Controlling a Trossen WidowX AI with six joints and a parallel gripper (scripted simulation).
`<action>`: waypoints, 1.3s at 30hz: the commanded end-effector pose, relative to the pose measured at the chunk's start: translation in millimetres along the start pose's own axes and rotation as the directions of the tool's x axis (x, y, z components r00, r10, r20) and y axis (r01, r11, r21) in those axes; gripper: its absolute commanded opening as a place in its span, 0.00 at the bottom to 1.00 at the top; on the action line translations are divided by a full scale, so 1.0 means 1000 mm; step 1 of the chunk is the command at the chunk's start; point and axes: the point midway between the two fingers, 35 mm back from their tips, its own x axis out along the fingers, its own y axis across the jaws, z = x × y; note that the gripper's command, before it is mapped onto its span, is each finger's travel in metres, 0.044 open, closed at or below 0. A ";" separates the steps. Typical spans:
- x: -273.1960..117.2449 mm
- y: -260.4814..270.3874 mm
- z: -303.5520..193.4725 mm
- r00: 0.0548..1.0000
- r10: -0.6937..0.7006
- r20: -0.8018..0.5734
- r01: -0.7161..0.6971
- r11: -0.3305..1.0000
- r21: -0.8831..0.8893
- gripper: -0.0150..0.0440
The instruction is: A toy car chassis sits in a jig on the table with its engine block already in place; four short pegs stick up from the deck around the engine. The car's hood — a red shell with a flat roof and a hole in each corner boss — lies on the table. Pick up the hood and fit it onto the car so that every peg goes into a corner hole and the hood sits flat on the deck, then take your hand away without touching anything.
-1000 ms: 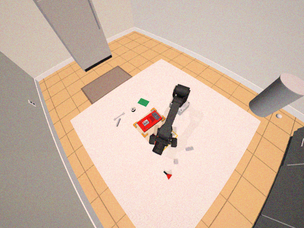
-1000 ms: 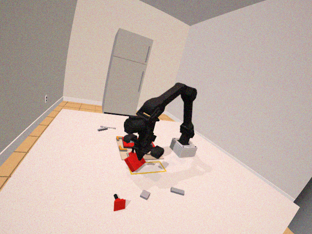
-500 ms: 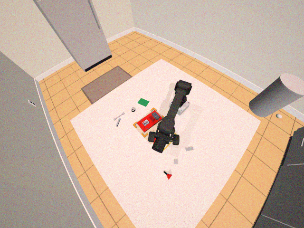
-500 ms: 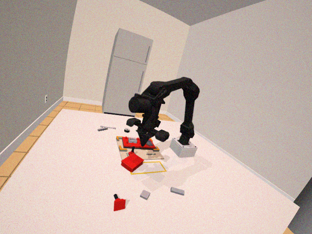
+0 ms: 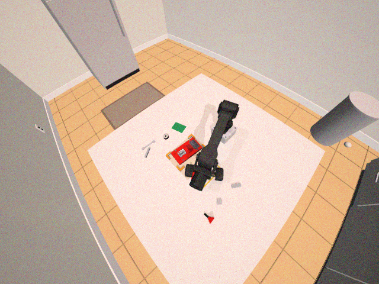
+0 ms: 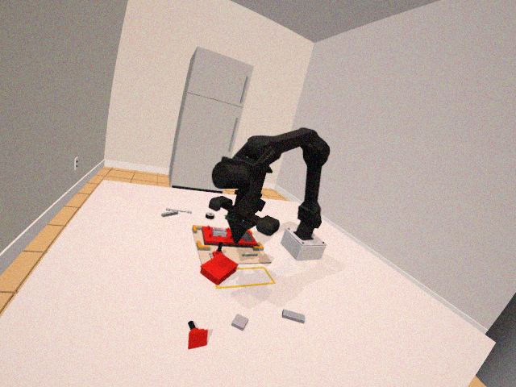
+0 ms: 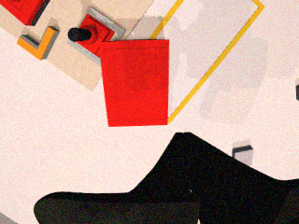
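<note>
Jaws point(image 5: 204, 172) point(image 6: 236, 241) are clenched on nothing; the exterior view shows the hood point(image 5: 193, 174) point(image 6: 218, 268) point(image 7: 136, 84) lower left of centre, mostly hidden by the arm point(image 5: 215, 137) point(image 6: 287, 143) from the top.

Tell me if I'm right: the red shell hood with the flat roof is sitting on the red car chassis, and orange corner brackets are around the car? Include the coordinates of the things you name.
Not quite: the red shell hood point(image 5: 193, 175) point(image 6: 218, 268) point(image 7: 135, 84) is off the red car chassis point(image 5: 174, 153) point(image 6: 210, 240) point(image 7: 19, 7), as the exterior view shows. Orange corner brackets point(image 5: 180, 168) point(image 6: 202, 246) point(image 7: 45, 45) are around the car.
</note>
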 end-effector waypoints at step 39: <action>0.038 0.030 0.007 1.000 -0.001 0.009 0.003 -0.911 -0.412 1.00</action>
